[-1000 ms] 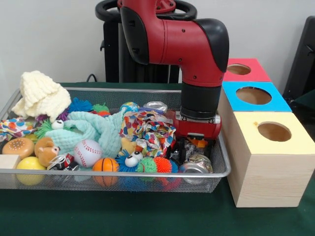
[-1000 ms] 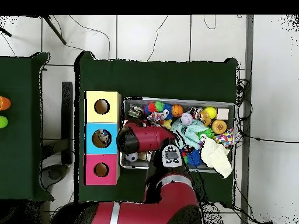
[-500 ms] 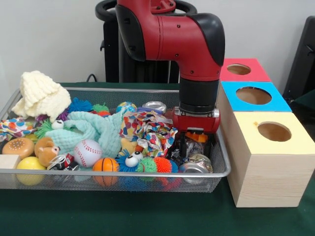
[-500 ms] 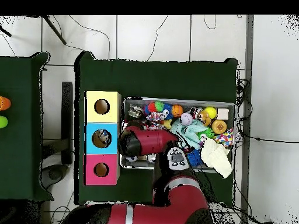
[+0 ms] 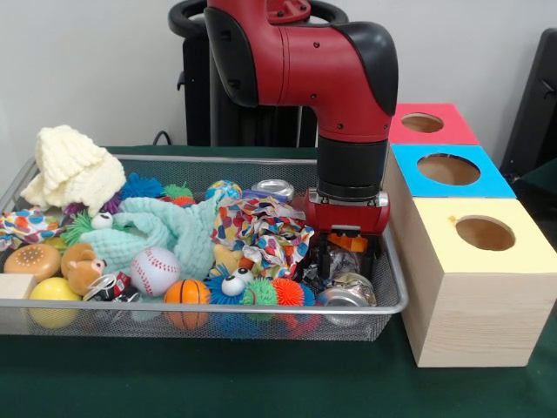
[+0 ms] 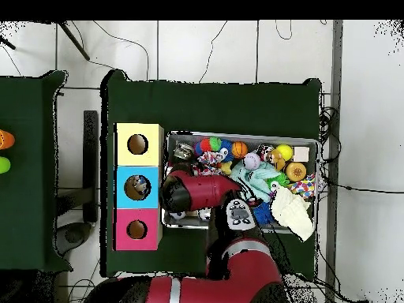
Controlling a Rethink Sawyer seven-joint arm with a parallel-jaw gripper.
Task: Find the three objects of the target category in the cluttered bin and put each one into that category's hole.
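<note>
since a second ago the arm (image 5: 305,61) has lifted a little, but the gripper's fingers are still down in the clutter at the bin's (image 5: 200,306) end beside the boxes; over the last half second it has barely shifted. between its black fingers (image 5: 372,259) sits something crumpled, silvery and dark with an orange patch on top, that looks like a crushed can (image 5: 342,259). the fingers stand on either side of it, but whether they are pressing it i cannot tell.

a second crushed can (image 5: 346,292), shiny silver with its round end facing out, lies just below the gripper against the bin's front rim. a third can (image 5: 275,188) lies at the back of the bin, just beside the gripper's red body, partly behind the spotted cloth (image 5: 261,231).

in the overhead view the arm covers that end of the bin, and the gripper is hidden under it. next to the bin stand the yellow box (image 6: 138,144), the blue box (image 6: 138,187) and the red box (image 6: 137,230), each with a round hole; something lies inside the blue one's hole.
</note>
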